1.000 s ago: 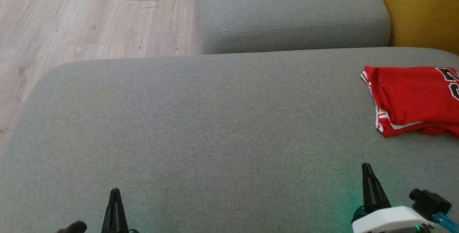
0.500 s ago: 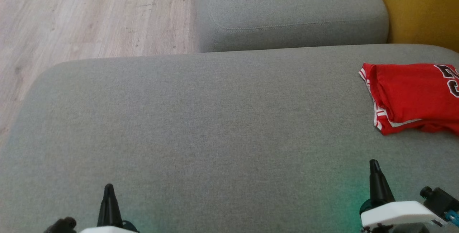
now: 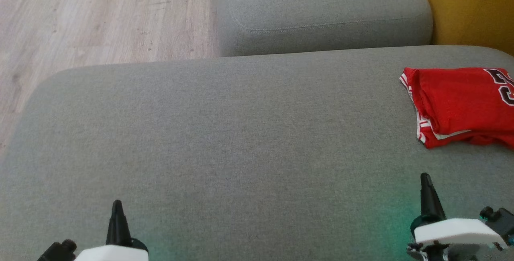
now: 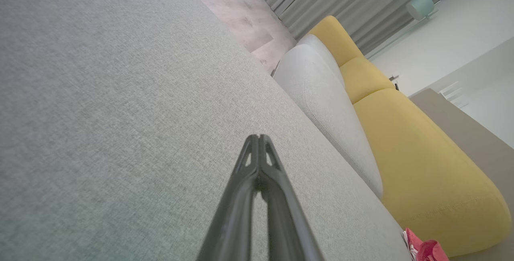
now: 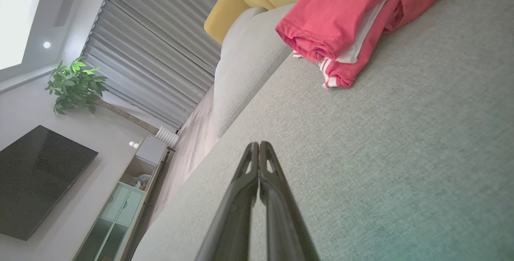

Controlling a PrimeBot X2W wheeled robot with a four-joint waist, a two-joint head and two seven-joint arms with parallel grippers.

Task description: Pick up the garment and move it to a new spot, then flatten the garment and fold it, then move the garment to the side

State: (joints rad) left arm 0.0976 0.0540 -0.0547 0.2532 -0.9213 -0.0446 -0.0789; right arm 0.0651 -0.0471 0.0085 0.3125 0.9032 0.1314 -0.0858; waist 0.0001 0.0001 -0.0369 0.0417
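Observation:
A folded red garment (image 3: 461,104) with white-striped trim and dark lettering lies at the right edge of the grey sofa cushion (image 3: 241,140). In the right wrist view the garment (image 5: 353,16) sits ahead, and a corner of the garment (image 4: 425,249) peeks in at the bottom right of the left wrist view. My left gripper (image 3: 117,213) hovers at the lower left, shut and empty. The right gripper (image 3: 426,184) is at the lower right, below the garment and apart from it, shut with nothing in it. Both pairs of fingers (image 4: 259,148) (image 5: 259,152) are pressed together.
A second grey cushion (image 3: 321,8) lies beyond the near one, with a yellow cushion (image 3: 474,8) to its right. Wooden floor (image 3: 80,20) runs along the far left. The right wrist view shows a television (image 5: 36,180), a cabinet (image 5: 128,196), a plant (image 5: 76,84) and curtains (image 5: 160,52).
The head camera has tilted a little, so the scene has slid up and left. Both grippers' pale wrists have come further into the bottom of the view. The garment lies unmoved.

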